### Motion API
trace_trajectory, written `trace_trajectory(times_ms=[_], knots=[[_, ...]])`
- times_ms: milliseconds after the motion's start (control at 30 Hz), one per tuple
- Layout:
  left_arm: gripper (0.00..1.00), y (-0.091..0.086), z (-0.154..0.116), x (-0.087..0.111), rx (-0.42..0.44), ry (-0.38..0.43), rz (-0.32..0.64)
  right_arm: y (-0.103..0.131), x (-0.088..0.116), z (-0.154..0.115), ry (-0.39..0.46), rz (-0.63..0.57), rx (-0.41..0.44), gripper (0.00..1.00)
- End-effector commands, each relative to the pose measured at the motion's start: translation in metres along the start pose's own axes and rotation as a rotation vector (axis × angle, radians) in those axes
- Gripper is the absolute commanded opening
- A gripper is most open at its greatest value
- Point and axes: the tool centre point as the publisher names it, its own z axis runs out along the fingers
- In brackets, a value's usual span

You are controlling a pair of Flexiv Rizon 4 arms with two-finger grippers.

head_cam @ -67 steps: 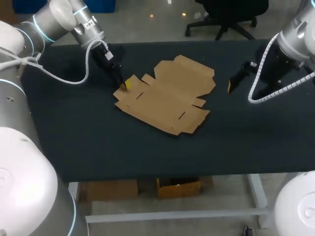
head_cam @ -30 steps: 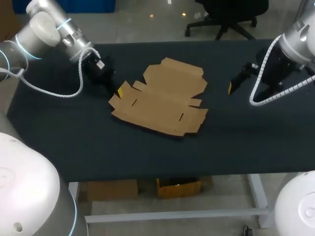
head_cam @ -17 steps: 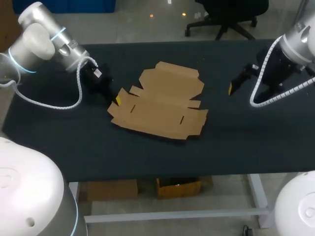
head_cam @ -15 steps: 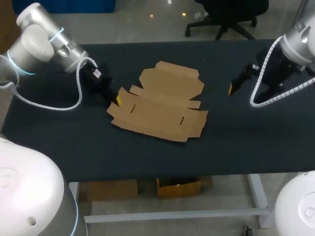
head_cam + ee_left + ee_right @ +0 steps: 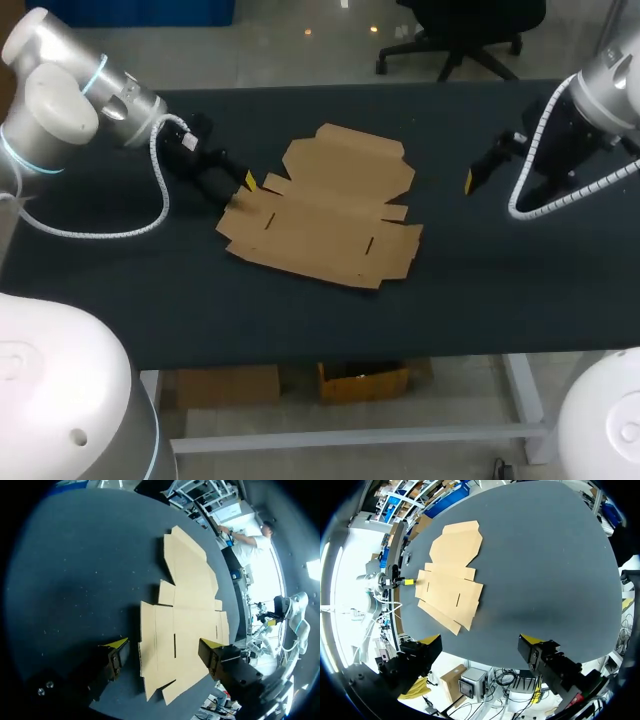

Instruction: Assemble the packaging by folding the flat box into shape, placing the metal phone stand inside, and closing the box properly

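Two arms reach over the dark counter. The flat box lies unfolded near the middle of it, with every flap down on the surface. I see no metal phone stand in any view, so I judge that the task is at its very beginning.

The main risk, I think, is that the cardboard slides instead of folding. The sheet is light and thin, and nothing presses it down. If a finger pushes against the edge and does not get under the flap, the whole sheet could slip or turn on the counter. It could also bend away from the scored lines.

The left gripper is wide open at the end of the box nearest the left arm. One yellow tip is just beside the cardboard edge and the other is over the sheet. It holds nothing, and I cannot tell whether it touches the cardboard. The right gripper is also wide open and empty, well apart from the box.
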Motion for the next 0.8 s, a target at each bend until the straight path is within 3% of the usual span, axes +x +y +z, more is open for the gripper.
trace_trajectory(times_ms=[33, 167, 300, 400, 800], knots=[[1.00, -0.005, 0.004, -0.006, -0.009, 0.021, 0.037, -0.001, -0.001, 0.000, 0.004, -0.001, -0.001, 1.00], [0.76, -0.013, 0.007, -0.010, -0.067, 0.034, 0.068, -0.002, -0.001, 0.000, 0.002, 0.002, -0.002, 1.00], [0.67, -0.020, 0.010, -0.010, -0.127, 0.028, 0.096, -0.002, -0.001, 0.000, 0.000, 0.004, -0.002, 1.00], [0.50, -0.023, 0.013, -0.010, -0.144, 0.013, 0.100, -0.002, 0.000, 0.000, -0.001, 0.004, -0.001, 1.00], [0.39, -0.023, 0.021, -0.019, -0.207, 0.009, 0.074, 0.001, 0.002, 0.000, -0.004, 0.005, 0.000, 1.00]])
